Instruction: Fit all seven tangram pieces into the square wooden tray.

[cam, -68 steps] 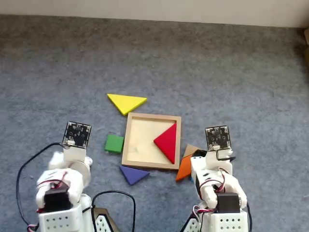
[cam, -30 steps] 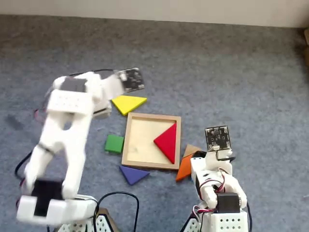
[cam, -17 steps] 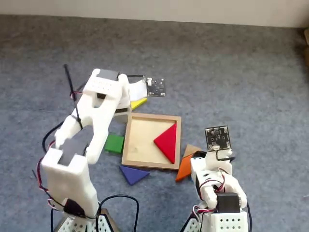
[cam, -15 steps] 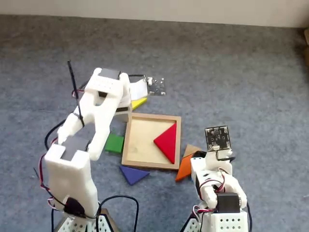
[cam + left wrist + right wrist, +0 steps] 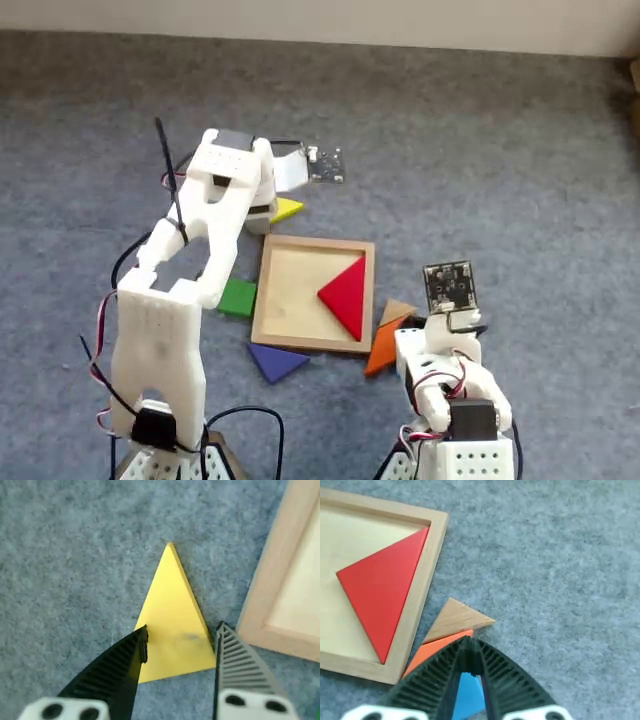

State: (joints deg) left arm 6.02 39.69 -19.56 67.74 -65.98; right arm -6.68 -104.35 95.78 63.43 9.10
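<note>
Tangram pieces lie scattered around the square wooden tray (image 5: 313,243) in the high view. Only the red triangle (image 5: 347,293) is inside, against the tray's right wall. The green square (image 5: 237,298) sits just beside the tray's left rim, and the dark blue triangle (image 5: 275,360) is near the front left corner. The orange piece (image 5: 383,345) and tan triangle (image 5: 397,310) are bunched at the right rim. The left arm (image 5: 200,250) stretches out across the grey surface (image 5: 480,150) so that its wrist hangs over the yellow triangle (image 5: 286,209), just beyond the tray's far left corner. The right arm (image 5: 445,375) is folded back near its base, probably to keep out of the way.

From the left wrist, the left gripper (image 5: 182,629) is spread apart. One jaw stands at each slanted side of the yellow triangle's wide end, lined up to pinch it. Whether the tips touch the piece I cannot tell. The tray's rim runs close beside one jaw, so there is little room there.

From the right wrist, the right gripper (image 5: 469,642) has its jaws pressed together on nothing. It hangs over the orange piece, with the light blue piece (image 5: 470,692) underneath it. Six pieces remain outside the tray.
</note>
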